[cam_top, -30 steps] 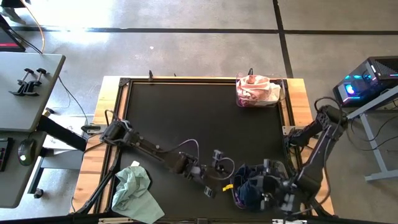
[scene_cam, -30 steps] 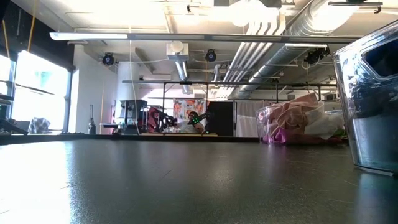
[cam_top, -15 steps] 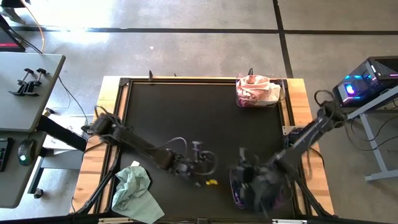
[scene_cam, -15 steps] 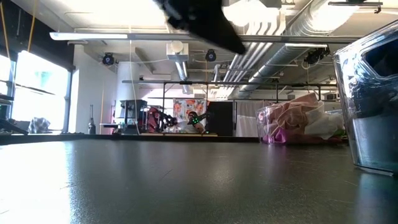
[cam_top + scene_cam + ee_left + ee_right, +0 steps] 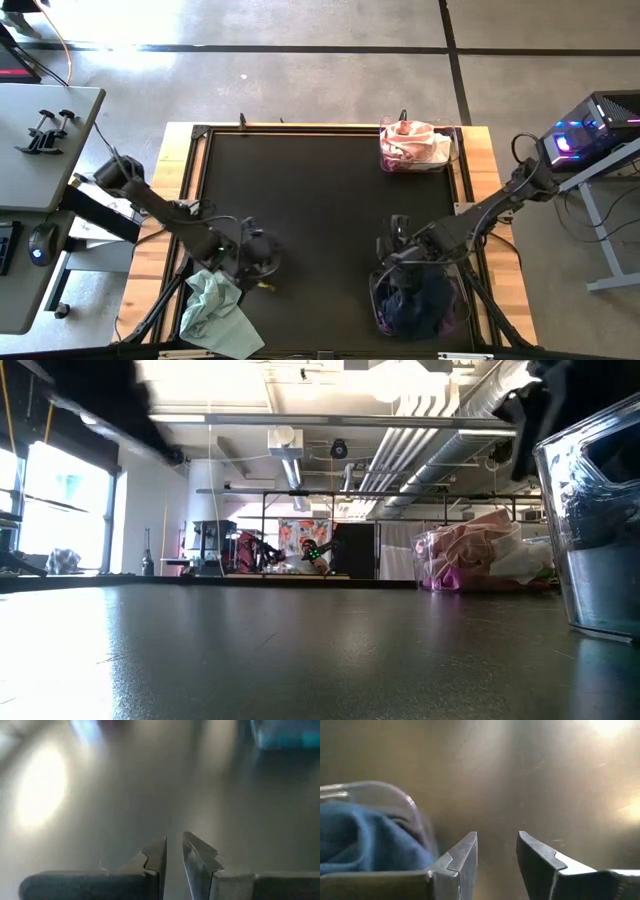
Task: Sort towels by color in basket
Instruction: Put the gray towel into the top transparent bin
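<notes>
Right tool (image 5: 390, 245) hangs just above the inner rim of the near clear basket (image 5: 375, 300), fingers (image 5: 462, 855) parted with a clear gap and nothing between them. In the right wrist view only bare dark bench (image 5: 320, 190) shows through the gap, with a fold of navy towel (image 5: 365, 845) inside the basket wall off to one side.

Dark towels (image 5: 415, 305), navy and near-black, fill that basket. Pink and white towels (image 5: 412, 143) are heaped in the far clear basket (image 5: 452, 150) at the back right corner of the bench.

Left tool (image 5: 262, 262) sits low over the near left part of the bench, fingers (image 5: 155, 860) drawn almost together, a thin slit left, nothing pinched. The pale mint towel (image 5: 212, 305) lies crumpled just beside it at the near left edge, partly off the black mat. No other loose towel visible from above.

Judgement: the dark pile looks settled; the mint towel is the piece outstanding, and the left arm is best placed for it.

Notes for doing it well:
- Spread the left fingers before descending; as they stand they would only push the cloth.
- Come down on a raised fold near the middle of the heap, not the trailing edge over the rim.
- Lift high enough that the hanging cloth does not drag.
- Keep the right arm off the basket rim while it clears.
</notes>
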`<control>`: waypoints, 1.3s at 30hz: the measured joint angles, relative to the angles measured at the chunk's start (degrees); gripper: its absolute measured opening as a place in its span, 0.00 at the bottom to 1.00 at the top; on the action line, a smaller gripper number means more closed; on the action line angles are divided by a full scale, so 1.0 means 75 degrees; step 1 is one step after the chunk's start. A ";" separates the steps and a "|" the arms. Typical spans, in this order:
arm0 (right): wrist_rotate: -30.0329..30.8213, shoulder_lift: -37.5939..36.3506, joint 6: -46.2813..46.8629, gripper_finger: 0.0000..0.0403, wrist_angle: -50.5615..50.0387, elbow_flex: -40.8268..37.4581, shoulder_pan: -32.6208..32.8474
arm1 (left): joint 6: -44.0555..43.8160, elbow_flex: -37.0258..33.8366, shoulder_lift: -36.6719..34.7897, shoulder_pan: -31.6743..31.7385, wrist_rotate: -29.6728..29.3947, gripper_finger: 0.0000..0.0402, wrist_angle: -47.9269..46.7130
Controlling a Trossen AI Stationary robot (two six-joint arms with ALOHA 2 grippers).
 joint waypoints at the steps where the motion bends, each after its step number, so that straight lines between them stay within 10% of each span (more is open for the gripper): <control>1: 0.0195 -0.0025 -0.0005 0.32 0.0034 0.0000 0.0038 | -0.0534 0.0059 -0.0132 -0.0066 0.0503 0.12 -0.0615; 12: 0.0666 -0.0016 -0.1213 0.32 0.1825 0.0009 -0.0189 | -0.4435 0.0499 -0.0280 -0.0508 0.5782 0.12 -0.3446; 29: 0.0494 -0.0016 -0.1876 0.32 0.1727 0.0009 -0.0183 | -0.9039 -0.0093 -0.0284 -0.2504 0.6871 0.53 -0.3592; 39: 0.0496 -0.0013 -0.1837 0.32 0.1786 0.0009 -0.0180 | -0.9453 -0.2306 -0.0025 -0.2761 0.7277 0.46 -0.0490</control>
